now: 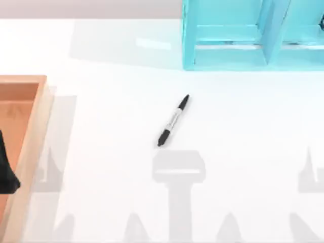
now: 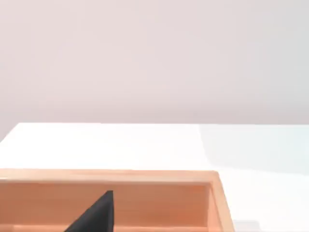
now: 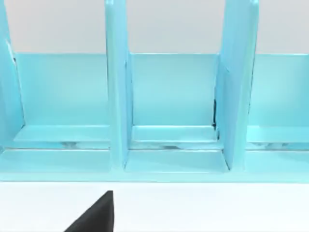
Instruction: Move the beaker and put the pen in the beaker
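The pen (image 1: 173,120) lies flat on the white table (image 1: 253,152), just right of the centre of the top view. It lies on a slant, one black end toward the upper right and the other toward the lower left, with a pale barrel between them. It touches nothing and lies well apart from everything else on the table.

A wooden tray (image 1: 23,80) sits at the left edge of the top view and runs out of the frame at the left and at the bottom. The left gripper (image 1: 6,169) shows as a dark shape at the far left edge, over the inside of the tray. In the left wrist view a dark tip of it (image 2: 96,217) stands before the tray's inner wall (image 2: 159,203). Whether this pincer is wide or narrow cannot be told.

A cyan rack (image 1: 228,58) with upright dividers stands in the upper right of the top view, well apart from the pen. The right wrist view faces the rack's compartments (image 3: 174,96), and a dark tip of the right gripper (image 3: 96,217) lies over the bare table before it. Its state cannot be told either.

Grey shadows lie along the lower part of the top view.
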You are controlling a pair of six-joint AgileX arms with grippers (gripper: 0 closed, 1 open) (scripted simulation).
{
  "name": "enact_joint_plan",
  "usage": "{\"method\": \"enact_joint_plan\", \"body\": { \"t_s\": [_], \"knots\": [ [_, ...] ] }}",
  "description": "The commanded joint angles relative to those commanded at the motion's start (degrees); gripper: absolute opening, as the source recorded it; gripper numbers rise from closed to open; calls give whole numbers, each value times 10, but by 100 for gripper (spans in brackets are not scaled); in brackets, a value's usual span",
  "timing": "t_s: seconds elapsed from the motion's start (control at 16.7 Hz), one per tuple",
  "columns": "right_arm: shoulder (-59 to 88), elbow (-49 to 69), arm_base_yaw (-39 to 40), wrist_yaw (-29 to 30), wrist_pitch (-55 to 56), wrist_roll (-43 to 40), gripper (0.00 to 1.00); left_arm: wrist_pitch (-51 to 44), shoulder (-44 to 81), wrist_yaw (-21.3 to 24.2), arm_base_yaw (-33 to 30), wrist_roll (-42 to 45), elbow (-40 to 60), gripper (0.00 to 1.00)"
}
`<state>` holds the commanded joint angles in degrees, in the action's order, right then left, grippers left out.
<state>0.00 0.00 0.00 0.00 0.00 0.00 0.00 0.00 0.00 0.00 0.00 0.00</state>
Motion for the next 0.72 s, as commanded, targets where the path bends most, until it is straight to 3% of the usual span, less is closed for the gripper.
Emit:
{"method": "enact_joint_plan", "body": {
  "t_s": [0.36, 0.72],
  "knots": [
    [0, 0, 0, 0, 0, 0, 100, -48, 60, 2, 7, 9, 58, 100],
    [0, 0, 0, 0, 0, 0, 100, -237, 315, 1, 40, 45, 276, 100]
  ]
}}
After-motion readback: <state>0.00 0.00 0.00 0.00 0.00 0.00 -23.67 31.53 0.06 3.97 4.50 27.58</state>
